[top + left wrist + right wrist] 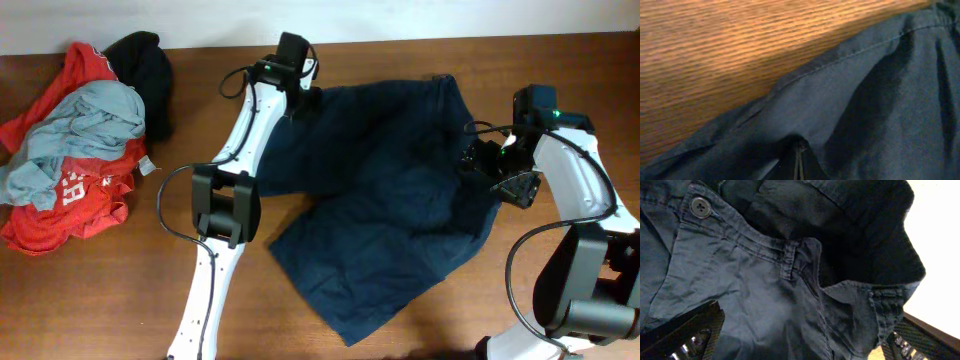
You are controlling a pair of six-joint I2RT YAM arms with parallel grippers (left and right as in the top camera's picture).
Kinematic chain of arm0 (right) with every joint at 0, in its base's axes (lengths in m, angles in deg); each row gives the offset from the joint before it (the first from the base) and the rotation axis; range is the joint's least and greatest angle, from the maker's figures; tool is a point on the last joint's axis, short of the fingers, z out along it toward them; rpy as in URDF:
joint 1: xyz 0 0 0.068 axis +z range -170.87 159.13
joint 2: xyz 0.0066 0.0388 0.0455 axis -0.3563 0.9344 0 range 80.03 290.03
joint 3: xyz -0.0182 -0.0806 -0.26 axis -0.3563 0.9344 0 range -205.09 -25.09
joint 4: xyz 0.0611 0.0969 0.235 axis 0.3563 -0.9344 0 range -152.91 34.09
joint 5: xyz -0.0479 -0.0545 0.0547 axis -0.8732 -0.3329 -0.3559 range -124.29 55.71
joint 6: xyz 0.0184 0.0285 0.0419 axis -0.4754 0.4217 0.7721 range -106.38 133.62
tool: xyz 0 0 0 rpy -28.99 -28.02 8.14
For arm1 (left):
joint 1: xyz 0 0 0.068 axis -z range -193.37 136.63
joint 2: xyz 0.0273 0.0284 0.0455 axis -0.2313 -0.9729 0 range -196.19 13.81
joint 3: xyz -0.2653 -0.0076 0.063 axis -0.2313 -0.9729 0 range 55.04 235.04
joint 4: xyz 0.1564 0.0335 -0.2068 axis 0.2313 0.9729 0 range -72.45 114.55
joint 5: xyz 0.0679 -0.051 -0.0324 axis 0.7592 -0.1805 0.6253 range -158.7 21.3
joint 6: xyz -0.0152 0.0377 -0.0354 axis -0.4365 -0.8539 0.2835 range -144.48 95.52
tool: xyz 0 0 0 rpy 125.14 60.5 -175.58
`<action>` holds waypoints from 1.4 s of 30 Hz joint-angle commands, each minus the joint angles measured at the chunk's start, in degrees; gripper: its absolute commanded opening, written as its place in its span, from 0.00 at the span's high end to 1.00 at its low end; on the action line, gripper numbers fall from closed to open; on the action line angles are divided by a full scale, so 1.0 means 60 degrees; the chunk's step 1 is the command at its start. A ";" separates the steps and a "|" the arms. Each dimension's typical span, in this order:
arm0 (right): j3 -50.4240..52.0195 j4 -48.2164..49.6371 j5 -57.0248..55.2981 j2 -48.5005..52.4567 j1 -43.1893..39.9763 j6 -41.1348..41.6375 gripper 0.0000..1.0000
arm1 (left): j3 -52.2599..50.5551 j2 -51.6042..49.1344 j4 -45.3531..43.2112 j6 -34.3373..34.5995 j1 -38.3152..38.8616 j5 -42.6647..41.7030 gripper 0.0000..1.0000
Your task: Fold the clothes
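Roughly centre-right on the table (120,300), the navy clothes (390,200) lie spread and rumpled. Left gripper (303,100) clenched on the far-left hem, its arm overlapping that edge. Right gripper (483,160) released, jaws wide, straddling the waistband (790,255) near a button (701,207). Red garment (80,210), grey garment (85,120) and black garment (150,70) are heaped far left, well apart.
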 commanded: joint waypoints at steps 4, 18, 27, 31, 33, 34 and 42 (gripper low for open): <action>-0.0058 -0.0036 0.0087 -0.0153 0.0025 0.0007 0.01 | -0.0215 -0.0936 -0.0211 -0.0160 -0.0991 0.0401 0.99; -0.0058 -0.0073 0.0084 -0.0153 0.0025 0.0004 0.01 | 0.1257 -0.0933 0.0288 -0.0168 -0.1800 0.0335 0.96; -0.0058 -0.0073 0.0084 -0.0153 0.0025 0.0004 0.01 | 0.4513 -0.0852 0.3894 -0.0288 -0.1880 0.0302 0.32; -0.0058 -0.0073 0.0084 -0.0153 0.0025 0.0004 0.01 | 0.4506 -0.0488 0.5155 -0.0259 -0.2055 -0.0182 0.29; -0.0058 -0.0069 0.0084 -0.0153 0.0025 0.0000 0.01 | 0.4506 -0.0459 0.5657 -0.0259 -0.2175 -0.0204 0.29; -0.0058 -0.0069 0.0084 -0.0153 0.0025 0.0000 0.01 | 0.4484 -0.0466 0.5832 -0.0259 -0.2237 -0.0197 0.29; -0.0058 -0.0146 0.0084 -0.0153 0.0025 -0.0073 0.01 | 0.3541 -0.0477 0.5617 -0.0168 -0.2732 -0.0667 0.39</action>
